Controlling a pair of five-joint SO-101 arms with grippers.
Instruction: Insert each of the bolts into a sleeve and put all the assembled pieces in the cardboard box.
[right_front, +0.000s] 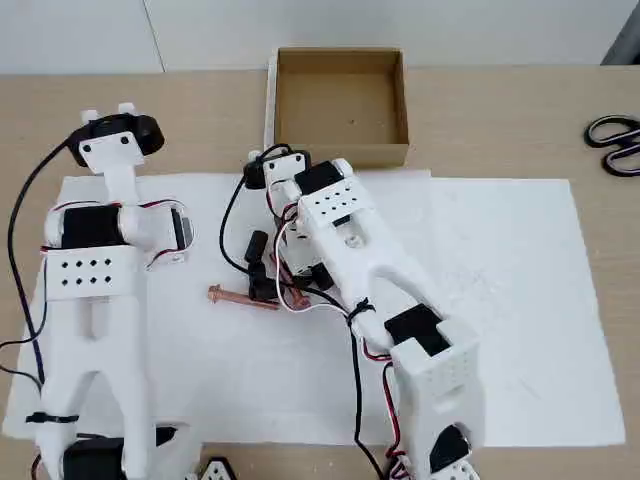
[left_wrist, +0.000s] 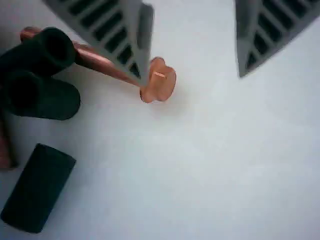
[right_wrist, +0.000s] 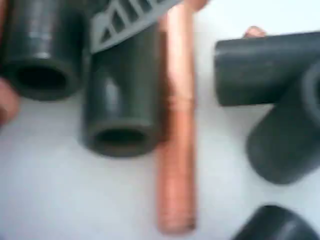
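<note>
The desk (right_front: 500, 110) carries a white sheet (right_front: 500, 280), its right half open for moving. The cardboard box (right_front: 340, 156) waits at the sheet's far edge, beyond the pile. The left claw (left_wrist: 194, 74) hangs wide over a bolt (left_wrist: 100, 61) lying against sleeves (left_wrist: 42, 100), probably lining up a pickup. The right claw (right_wrist: 131, 19) sits low among them; its grip I cannot tell.

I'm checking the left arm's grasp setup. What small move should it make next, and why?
Probably shift the open left gripper sideways to centre it over the bolt: one finger sits over the shaft beside the head, so closing now would likely miss or push it.
</note>
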